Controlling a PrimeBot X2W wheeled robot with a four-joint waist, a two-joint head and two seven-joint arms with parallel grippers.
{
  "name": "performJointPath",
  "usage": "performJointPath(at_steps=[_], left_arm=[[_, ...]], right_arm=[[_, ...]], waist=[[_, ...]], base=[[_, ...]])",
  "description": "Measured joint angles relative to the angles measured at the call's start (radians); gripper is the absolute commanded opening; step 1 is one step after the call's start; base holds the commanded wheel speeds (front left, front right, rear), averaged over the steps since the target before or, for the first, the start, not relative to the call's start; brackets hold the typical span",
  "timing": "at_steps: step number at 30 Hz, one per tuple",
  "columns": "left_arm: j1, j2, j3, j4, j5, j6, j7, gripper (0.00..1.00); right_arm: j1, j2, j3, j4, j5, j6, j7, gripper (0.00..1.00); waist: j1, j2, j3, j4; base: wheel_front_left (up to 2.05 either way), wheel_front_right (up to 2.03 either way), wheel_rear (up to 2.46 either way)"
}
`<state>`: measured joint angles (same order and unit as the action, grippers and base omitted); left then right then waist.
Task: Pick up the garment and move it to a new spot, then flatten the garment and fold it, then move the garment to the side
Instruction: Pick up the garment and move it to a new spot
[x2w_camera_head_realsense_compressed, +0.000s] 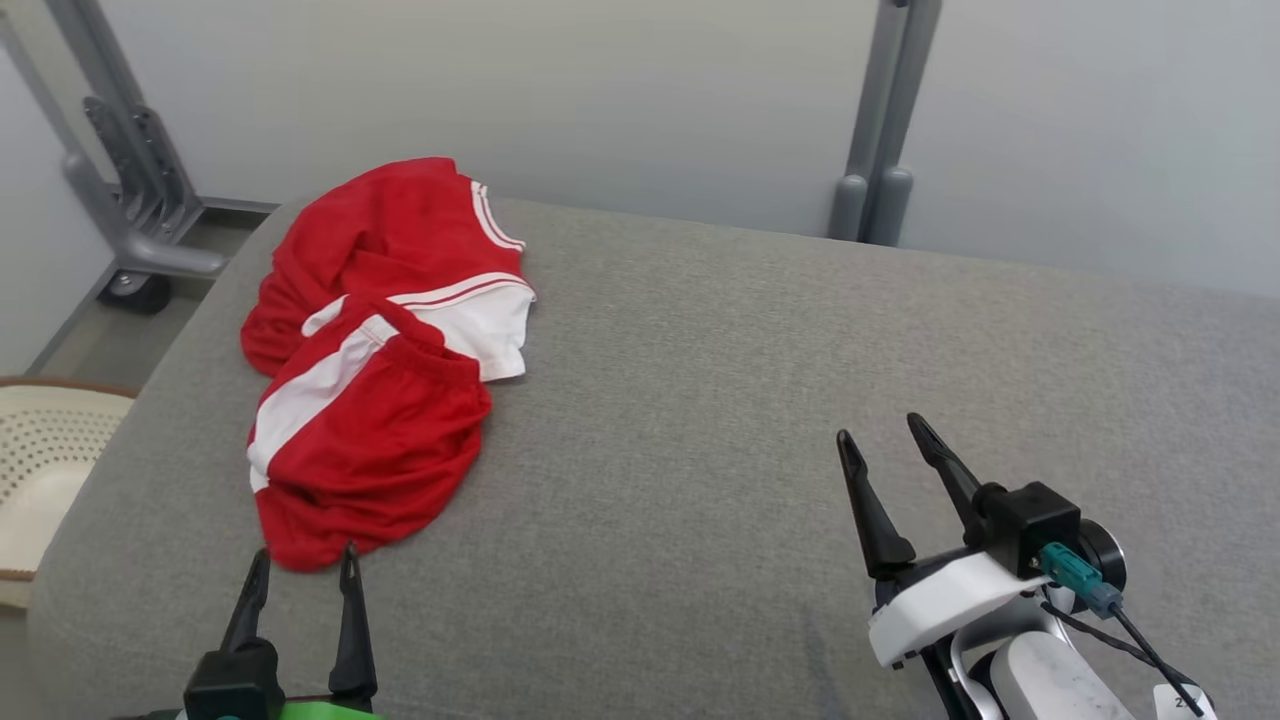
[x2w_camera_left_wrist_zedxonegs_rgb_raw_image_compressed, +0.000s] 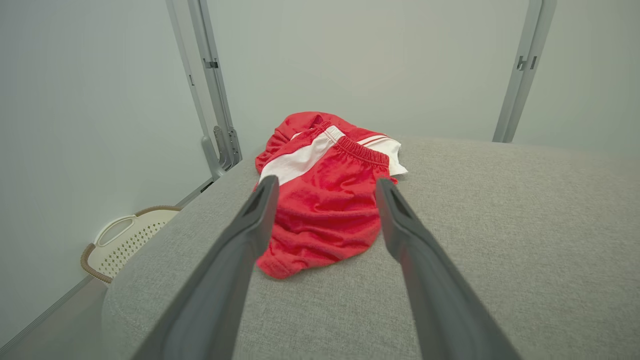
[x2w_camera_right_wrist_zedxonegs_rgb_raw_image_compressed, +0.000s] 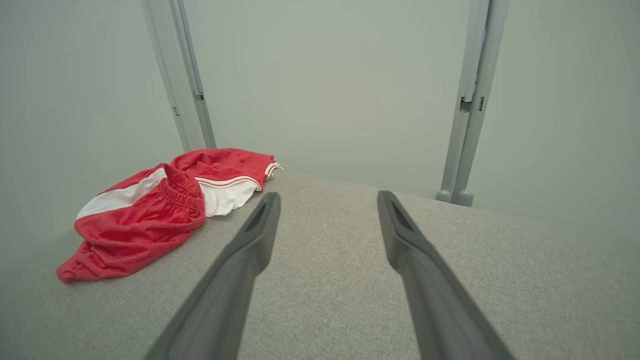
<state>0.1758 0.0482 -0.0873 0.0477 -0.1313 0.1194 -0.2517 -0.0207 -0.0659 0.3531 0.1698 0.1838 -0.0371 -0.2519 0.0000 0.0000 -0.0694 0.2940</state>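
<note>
Pale wall (x2w_camera_head_realsense_compressed: 650, 90) ran behind everything. A grey cushion (x2w_camera_head_realsense_compressed: 720, 400) with rounded corners carried the work. Grey metal frame posts (x2w_camera_head_realsense_compressed: 880, 120) stood past its far edge, and another post with a caster wheel (x2w_camera_head_realsense_compressed: 135, 290) stood off the far-left corner.

The garment (x2w_camera_head_realsense_compressed: 380, 350), red shorts with white side panels and white stripes, lay crumpled in a heap at the cushion's far-left corner, stretching along the left edge toward the near side. The elastic waistband was bunched in the middle of the heap and a white panel stuck out on its right. Nothing was holding it.

A cream perforated basket (x2w_camera_head_realsense_compressed: 40, 460) with a brown rim sat on the floor off the left edge.

The right claw (x2w_camera_head_realsense_compressed: 880, 428) hovered over the near-right part of the cushion, fingers spread wide, empty, well apart from the garment.

The left claw (x2w_camera_head_realsense_compressed: 305, 555) was at the near-left edge, fingers spread wide, empty. Its tips hovered just short of the garment's near hem, not touching it.
</note>
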Motion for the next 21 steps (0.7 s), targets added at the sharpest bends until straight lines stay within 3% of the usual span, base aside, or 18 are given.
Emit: performJointPath(at_steps=[9,21], left_arm=[[0.013,0.0,0.024,0.002,0.003,0.0,0.0,1.0],[0.019,0.0,0.032,-0.001,-0.008,0.0,0.0,1.0]], right_arm=[[0.004,0.004,0.018,0.007,-0.001,-0.002,0.0,1.0],[0.003,0.004,0.007,0.01,-0.004,0.001,0.0,1.0]], waist=[[0.0,0.0,-0.018,0.103],[0.0,0.0,-0.014,0.06]], base=[[0.0,0.0,0.0],[0.0,0.0,0.0]])
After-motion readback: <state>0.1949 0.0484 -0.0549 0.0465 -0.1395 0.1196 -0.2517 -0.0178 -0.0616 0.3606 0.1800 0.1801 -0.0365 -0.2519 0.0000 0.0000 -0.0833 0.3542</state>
